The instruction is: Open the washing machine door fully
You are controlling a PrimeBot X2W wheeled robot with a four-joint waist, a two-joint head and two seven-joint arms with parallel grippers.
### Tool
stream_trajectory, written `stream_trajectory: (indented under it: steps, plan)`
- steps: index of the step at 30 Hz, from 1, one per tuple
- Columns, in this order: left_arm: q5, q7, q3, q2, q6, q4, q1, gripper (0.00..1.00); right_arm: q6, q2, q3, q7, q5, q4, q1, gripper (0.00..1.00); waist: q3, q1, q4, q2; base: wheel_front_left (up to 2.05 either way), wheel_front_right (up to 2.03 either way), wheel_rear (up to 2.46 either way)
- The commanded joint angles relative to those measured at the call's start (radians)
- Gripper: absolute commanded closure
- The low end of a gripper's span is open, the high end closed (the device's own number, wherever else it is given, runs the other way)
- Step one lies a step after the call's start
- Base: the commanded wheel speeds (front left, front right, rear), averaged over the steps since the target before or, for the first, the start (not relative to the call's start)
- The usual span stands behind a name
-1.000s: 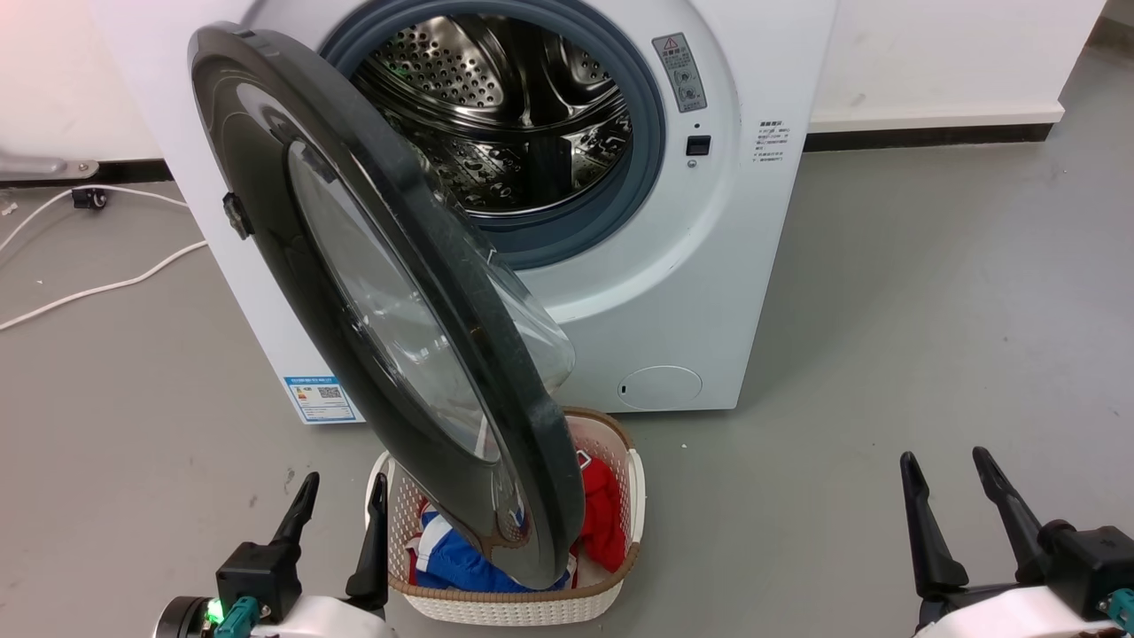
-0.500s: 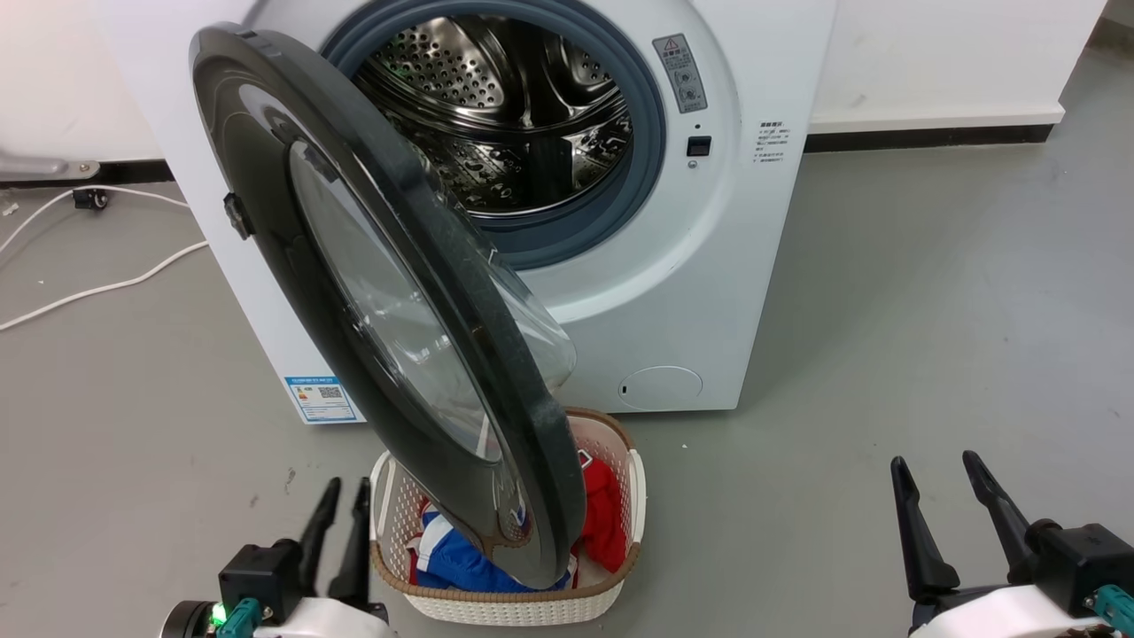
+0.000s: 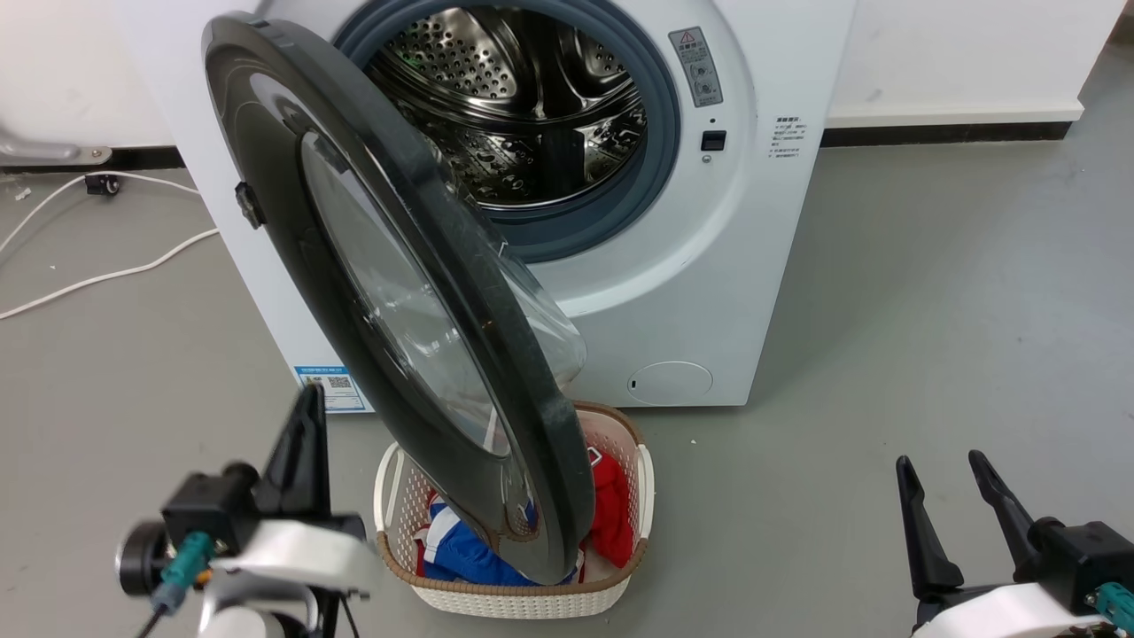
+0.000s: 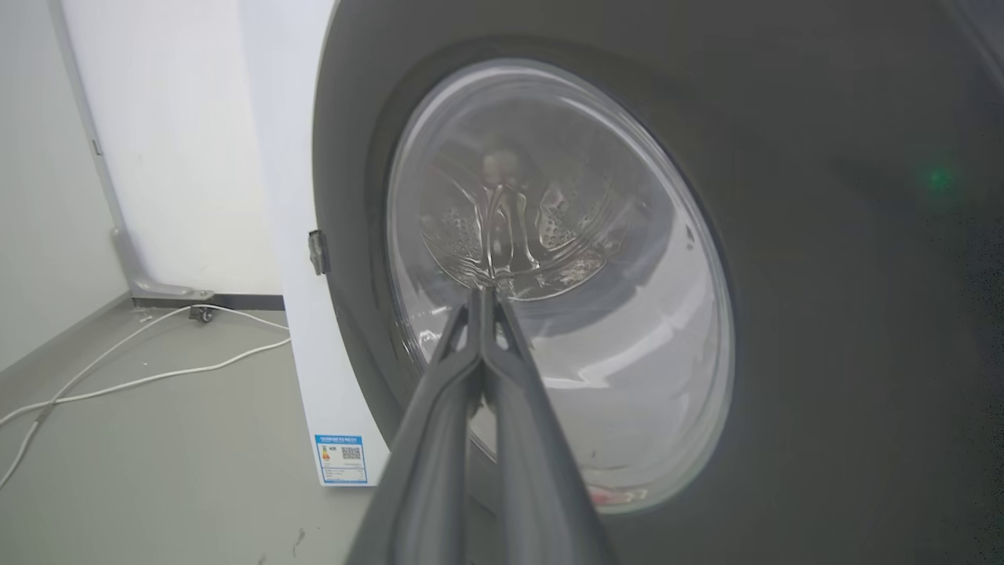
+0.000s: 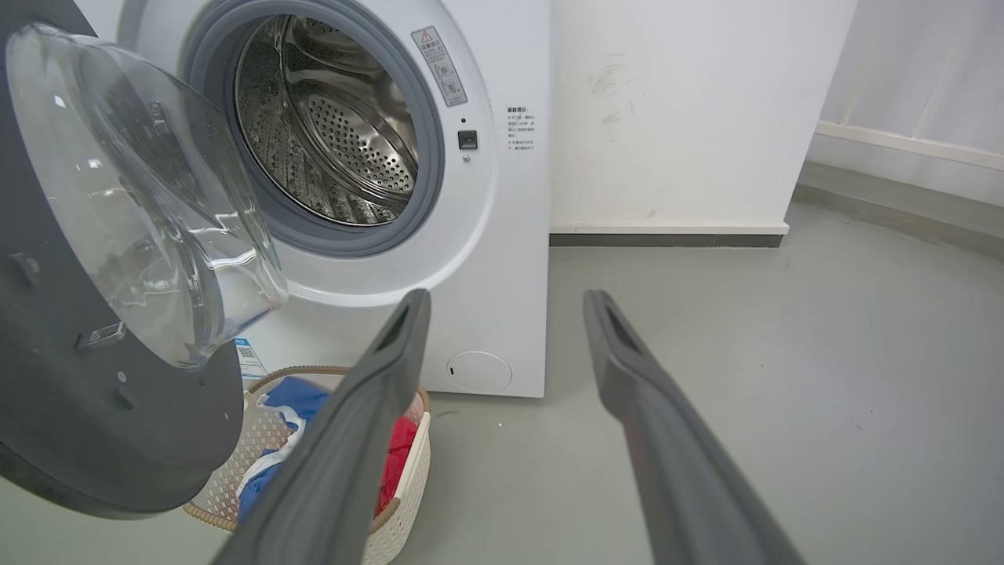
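Partly swung out, the glossy black washing machine door (image 3: 399,301) is seen above grey floor (image 3: 930,292); left hand (image 3: 310,399) pinched closed, empty; right hand (image 3: 939,461) spread, empty.

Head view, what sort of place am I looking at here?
Probably a laundry corner, maybe a test space rather than a home: a white front-loading washing machine, the washing machine door swung out, a woven basket of clothes below it, and a bare grey floor with a loose white cable.

Head looks down; wrists face door (image 3: 266,177).
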Motion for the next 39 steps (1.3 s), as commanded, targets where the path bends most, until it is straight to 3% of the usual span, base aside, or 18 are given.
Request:
stream_trajectory:
  steps: [1,11,18,26,34,39]
  plan:
    - [0.002,0.008,0.004,0.001,0.015,-0.056,-0.030,1.00,0.000,0.004,-0.001,-0.001,-0.001,-0.006,-0.011,0.00,0.001,0.0000,0.003,0.0000,0.00,0.00,0.00]
    - [0.018,0.110,-0.032,0.010,0.029,-0.382,-0.180,1.00,0.000,0.006,-0.003,0.002,-0.007,-0.009,-0.017,0.00,0.005,0.0000,0.020,0.0000,0.00,0.00,0.00]
    - [0.013,0.169,-0.172,-0.018,0.003,-0.529,-0.276,1.00,0.000,0.007,-0.011,-0.001,-0.004,-0.011,-0.017,0.00,0.000,0.0000,0.030,0.0000,0.00,0.00,0.00]
    - [-0.026,0.224,-0.374,-0.043,-0.014,-0.586,-0.304,1.00,0.000,0.008,-0.018,0.004,-0.003,-0.013,-0.007,0.00,-0.004,0.0000,0.038,0.0000,0.00,0.00,0.00]
    - [-0.100,0.300,-0.566,-0.048,-0.029,-0.588,-0.225,1.00,0.000,0.008,-0.024,0.011,-0.002,-0.019,0.015,0.00,-0.008,0.0000,0.046,0.0000,0.00,0.00,0.00]
    - [-0.155,0.359,-0.654,-0.019,-0.036,-0.567,-0.142,1.00,0.000,0.009,-0.027,0.016,0.003,-0.022,0.022,0.00,-0.003,0.0000,0.050,0.0000,0.00,0.00,0.00]
